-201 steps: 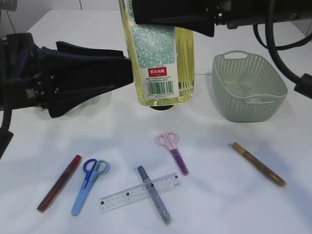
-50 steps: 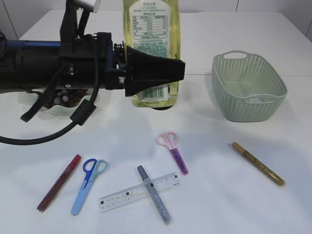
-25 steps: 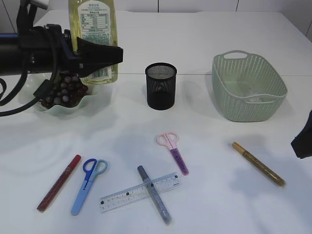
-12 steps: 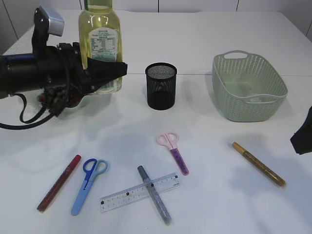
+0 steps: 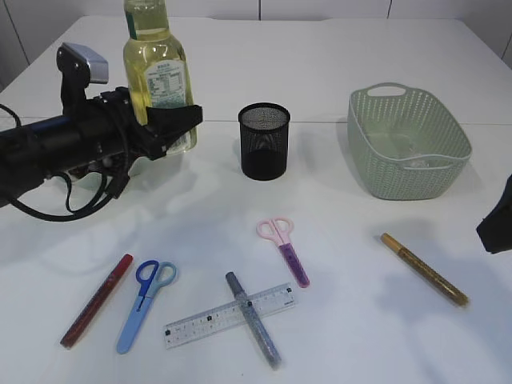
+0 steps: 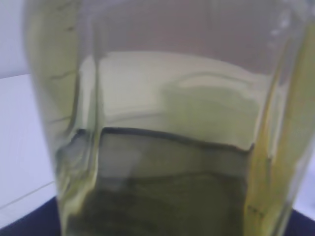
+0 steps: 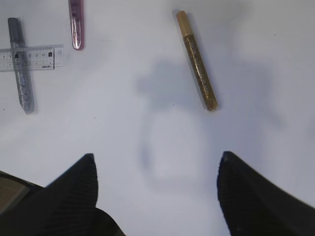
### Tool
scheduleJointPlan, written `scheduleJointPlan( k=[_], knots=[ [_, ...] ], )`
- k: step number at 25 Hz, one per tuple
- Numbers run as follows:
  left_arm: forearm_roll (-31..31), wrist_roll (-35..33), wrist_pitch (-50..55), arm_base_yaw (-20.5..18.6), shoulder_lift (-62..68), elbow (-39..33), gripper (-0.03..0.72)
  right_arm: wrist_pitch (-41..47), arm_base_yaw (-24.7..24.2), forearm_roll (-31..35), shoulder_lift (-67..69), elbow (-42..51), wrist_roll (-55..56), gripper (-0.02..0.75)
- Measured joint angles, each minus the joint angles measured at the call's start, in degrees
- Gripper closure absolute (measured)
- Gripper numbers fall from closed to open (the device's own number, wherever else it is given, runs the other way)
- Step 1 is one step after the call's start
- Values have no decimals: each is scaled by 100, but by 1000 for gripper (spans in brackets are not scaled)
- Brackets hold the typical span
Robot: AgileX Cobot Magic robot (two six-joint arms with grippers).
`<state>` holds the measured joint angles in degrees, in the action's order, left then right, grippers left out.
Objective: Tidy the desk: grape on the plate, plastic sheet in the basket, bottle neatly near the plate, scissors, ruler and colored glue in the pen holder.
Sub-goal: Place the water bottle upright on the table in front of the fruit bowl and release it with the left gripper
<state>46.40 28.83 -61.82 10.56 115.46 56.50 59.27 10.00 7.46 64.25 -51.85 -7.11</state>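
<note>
The bottle (image 5: 158, 76) of yellow liquid is held in the air above the back left, and my left gripper (image 5: 181, 128) is shut on its lower body. It fills the left wrist view (image 6: 162, 123). The plate and grape are hidden behind the left arm. The black mesh pen holder (image 5: 264, 141) stands mid-table. Pink scissors (image 5: 282, 248), blue scissors (image 5: 146, 304), the ruler (image 5: 230, 316) and silver (image 5: 252, 330), red (image 5: 97, 300) and gold (image 5: 424, 268) glue pens lie in front. A clear plastic sheet (image 5: 416, 158) lies in the green basket (image 5: 384, 172). My right gripper (image 7: 156, 167) hangs open above bare table.
The right arm (image 5: 498, 220) shows only at the right edge. In the right wrist view the gold glue pen (image 7: 197, 60) lies ahead of the fingers, with the silver pen (image 7: 20, 64), ruler (image 7: 37, 57) and pink scissors tip (image 7: 76, 24) further left.
The left arm carried the bottle leftward from in front of the pen holder to the back left and lowered it. The right arm let go of the bottle earlier and drew back to the right edge.
</note>
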Motion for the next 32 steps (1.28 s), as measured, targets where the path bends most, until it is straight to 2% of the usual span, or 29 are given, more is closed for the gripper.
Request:
scheduleJointPlan(
  k=[4, 11, 25, 32],
  knots=[
    [-196, -365, 0, 0, 290, 0, 238, -78, 0, 0, 0, 0, 0, 154],
    [-791, -560, 48, 0, 900, 0, 238, -153, 0, 0, 0, 0, -8, 154],
    [-903, -1108, 62, 0, 1545, 24, 238, -165, 0, 0, 0, 0, -8, 154],
    [-1192, -1313, 17, 0, 1738, 47, 238, -177, 0, 0, 20, 0, -13, 154]
  ],
)
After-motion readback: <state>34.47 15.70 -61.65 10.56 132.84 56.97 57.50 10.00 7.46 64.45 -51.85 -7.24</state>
